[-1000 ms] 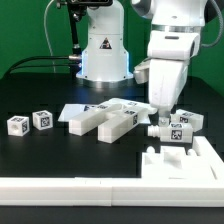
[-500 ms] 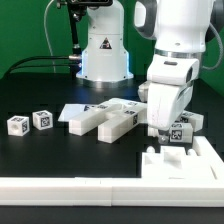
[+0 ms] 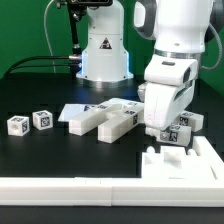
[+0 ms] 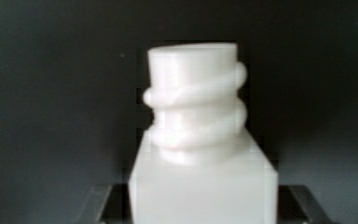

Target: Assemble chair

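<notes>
**Gripper low over a tagged post at the exterior view's right**

The gripper (image 3: pixel 164 129) hangs low over the black desk (image 3: pixel 40 150) at the exterior view's right. Its fingers sit on either side of a small white post (image 3: pixel 178 133) that bears black-and-white tags. The jaws have closed on the post. In the wrist view the post (image 4: pixel 197 120) shows a square block at one end and a round, ridged stub at the other, against the dark desk.

Near the middle of the desk lie a flat tagged panel (image 3: pixel 80 115) and a blocky piece (image 3: pixel 120 122), close together. One tagged cube (image 3: pixel 17 124) and a second cube (image 3: pixel 42 119) sit side by side at the exterior view's left, well apart from the post. Nearer the camera, a notched white block (image 3: pixel 180 160) lies just behind the long low rail (image 3: pixel 90 188).
</notes>
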